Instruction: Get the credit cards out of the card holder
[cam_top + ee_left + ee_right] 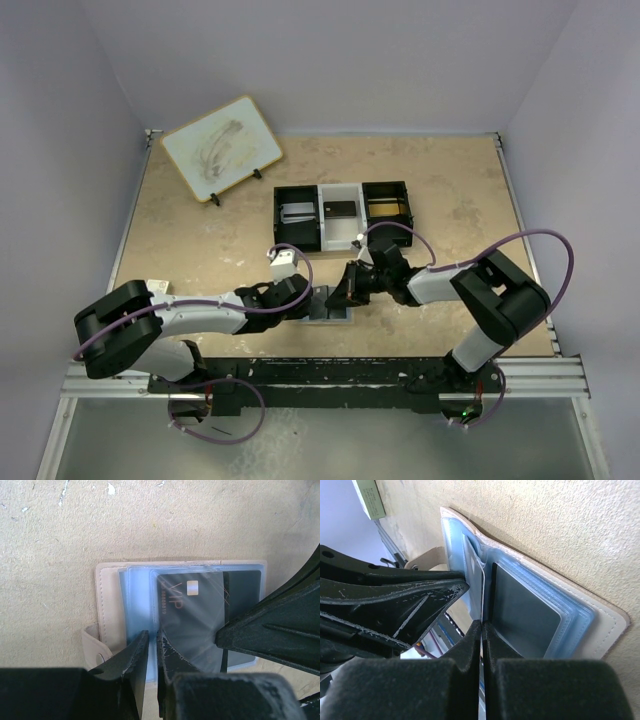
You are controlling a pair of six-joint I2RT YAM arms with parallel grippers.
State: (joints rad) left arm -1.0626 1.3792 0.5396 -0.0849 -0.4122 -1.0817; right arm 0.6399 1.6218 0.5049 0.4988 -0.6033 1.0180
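While card holder (330, 305) lies open on surface (200, 240) between arms, task looks partway done. Silvery card (297, 212) and dark card (342, 209) sit in tray (300, 189) compartments. VIP card (190, 605) not yet out of sleeve, possibly another behind. Left pincer (151, 635) nearly closed astride sleeve edge; grip cannot tell. Right pincer (481, 625) shut at sleeve edge.

"VIP" is printed in pale letters on the dark card (200, 615), seen thru the clear plastic of the holder (111, 605). Small digits alongside are too fine to be read. Label print on the box (370, 497) is illegible. Whiteboard (221, 147) marks: nothing legible.
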